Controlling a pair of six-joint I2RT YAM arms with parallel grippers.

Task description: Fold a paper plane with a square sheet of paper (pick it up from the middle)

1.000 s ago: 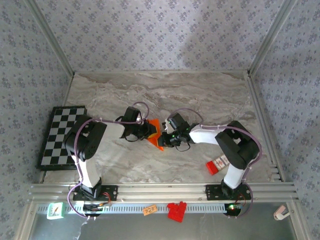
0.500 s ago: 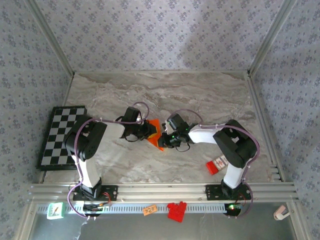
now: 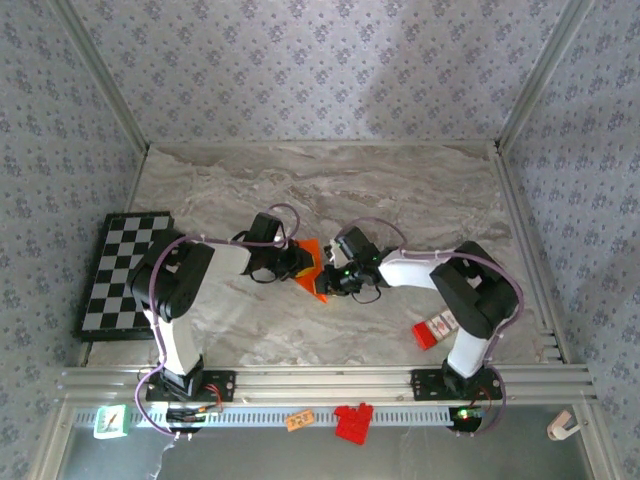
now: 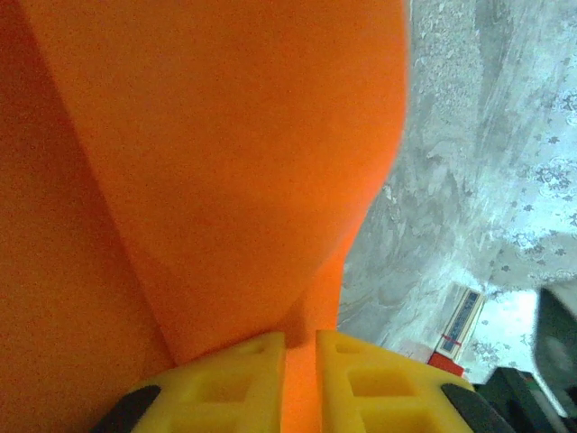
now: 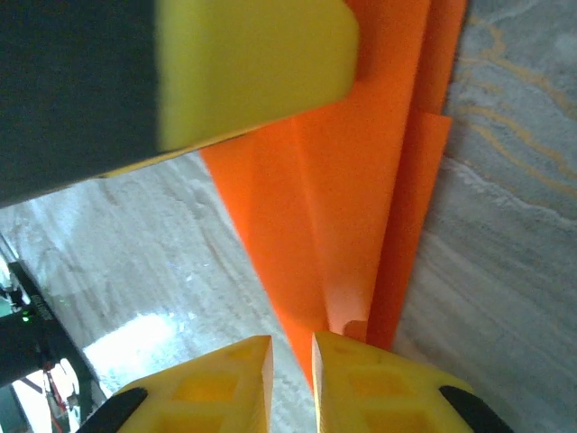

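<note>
Once I pinch the folded orange sheet [image 3: 312, 268] in left jaws and right jaws, I'd pull evenly so no crease tears or skews.

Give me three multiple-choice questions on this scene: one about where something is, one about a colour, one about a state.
1. Where on the table is the checkerboard?
A) left edge
B) right edge
C) far middle

2. What colour is the paper?
A) blue
B) orange
C) white

3. How is the left hand?
A) wide open
B) shut on nothing
C) slightly open at the paper

Key: 1 A, it lies at the left in the top view. 2 B, it is bright orange in both wrist views. 3 C, orange shows through the small gap between its yellow jaws.
</note>
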